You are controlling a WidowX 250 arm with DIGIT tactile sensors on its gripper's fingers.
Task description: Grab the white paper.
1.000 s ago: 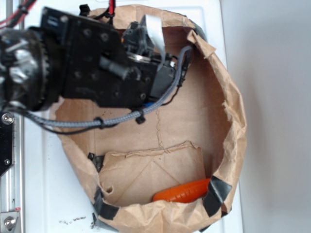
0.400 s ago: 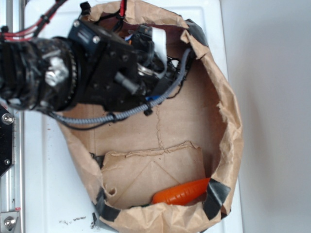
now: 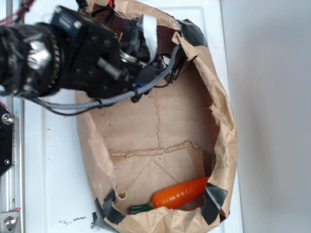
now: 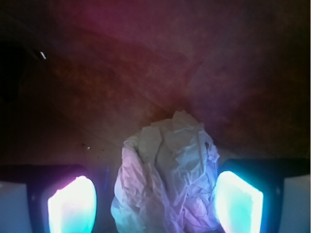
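The white paper (image 4: 167, 174) is a crumpled off-white ball seen in the wrist view, lying on the brown floor of the bag. It sits between the two lit fingers of my gripper (image 4: 155, 199). The right finger (image 4: 239, 201) touches or nearly touches the paper. The left finger (image 4: 72, 206) stands apart from it with a dark gap. The jaws are open around the ball. In the exterior view my black arm (image 3: 82, 58) reaches into the upper left end of the brown paper bag (image 3: 223, 121) and hides the paper and the fingers.
An orange carrot (image 3: 180, 191) with a green top lies at the bag's near end on a folded flap. Black tape patches (image 3: 214, 199) hold the bag's rim. The bag's walls stand up around the arm. A metal rail (image 3: 7, 145) runs along the left.
The arm has moved up and deeper into the bag's far end. The bag's left wall has shifted right and its shape narrowed. The carrot's green top now shows.
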